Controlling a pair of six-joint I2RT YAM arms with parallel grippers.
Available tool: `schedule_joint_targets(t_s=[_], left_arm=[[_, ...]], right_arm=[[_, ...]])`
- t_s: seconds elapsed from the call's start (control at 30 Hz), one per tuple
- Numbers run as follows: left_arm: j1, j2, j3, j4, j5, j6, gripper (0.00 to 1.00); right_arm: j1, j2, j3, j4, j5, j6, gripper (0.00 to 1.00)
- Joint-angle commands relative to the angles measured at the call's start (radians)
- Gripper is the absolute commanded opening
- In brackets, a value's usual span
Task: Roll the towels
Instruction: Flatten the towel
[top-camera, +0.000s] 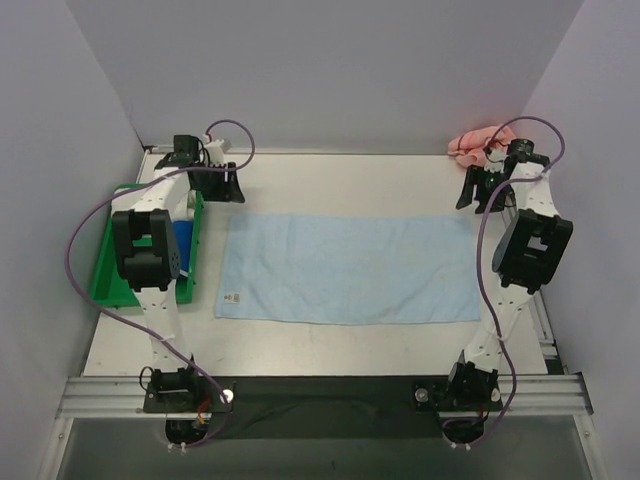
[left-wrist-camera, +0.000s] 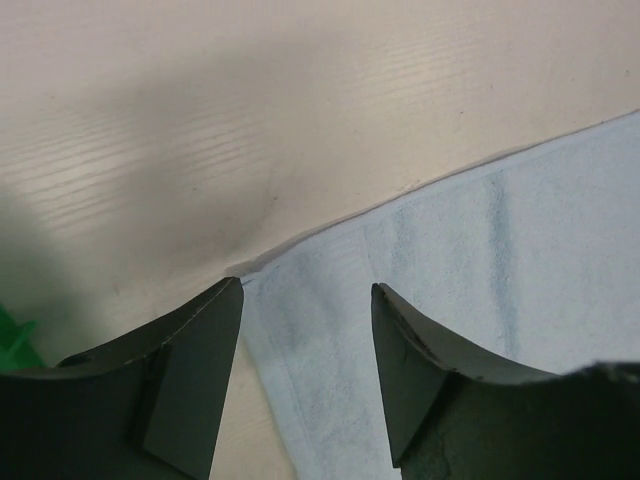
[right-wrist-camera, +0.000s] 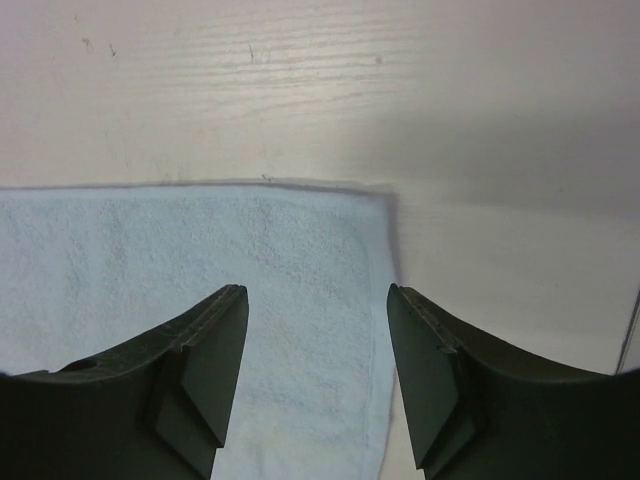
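The light blue terry-cloth towel (top-camera: 350, 268) lies spread flat as a wide rectangle in the middle of the pale wooden table (top-camera: 350, 175), with a small white label (top-camera: 232, 297) at its near-left corner. The left gripper (left-wrist-camera: 307, 292) has its two dark fingers apart over the towel's far-left corner. The hem and the corner tip show in the gap, and nothing is pinched there. The right gripper (right-wrist-camera: 316, 292) is spread as well, straddling the far-right corner, with the cloth lying flat beneath. Whether either pair of fingertips touches the cloth is hard to tell from the wrist views. The salmon-pink cloth towel (top-camera: 474, 143) sits crumpled at the table's far-right corner, just behind the right arm's wrist. A green plastic bin (top-camera: 105, 275) rests at the left edge with something blue (top-camera: 183, 243) inside it, partly hidden by the left arm.
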Motion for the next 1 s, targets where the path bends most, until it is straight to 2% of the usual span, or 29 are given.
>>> schedule_joint_targets(t_s=[0.0,0.13,0.27,0.47,0.57,0.77,0.97], left_arm=[[0.023,-0.164,0.020,0.007,-0.033,0.045,0.64],[0.008,-0.244,-0.086,-0.010,-0.017,0.075,0.60],[-0.032,-0.341,-0.237,-0.085,0.031,0.131,0.49],[-0.089,-0.522,-0.498,-0.367,-0.068,0.464,0.39],[-0.092,-0.594,-0.626,-0.415,-0.130,0.526,0.34],[-0.134,-0.667,-0.796,-0.391,-0.214,0.561,0.33],[-0.141,-0.609,-0.879,-0.277,-0.285,0.529,0.32]], right_arm=[[-0.001,-0.168,-0.033,-0.127,0.002,-0.058,0.58],[0.006,-0.231,-0.105,-0.226,-0.013,-0.120,0.51],[0.014,-0.314,-0.233,-0.333,-0.022,-0.196,0.43],[0.015,-0.471,-0.568,-0.381,0.073,-0.367,0.34],[0.017,-0.505,-0.687,-0.367,0.108,-0.403,0.31],[0.040,-0.502,-0.784,-0.252,0.169,-0.381,0.29],[0.078,-0.443,-0.863,-0.175,0.282,-0.376,0.22]])
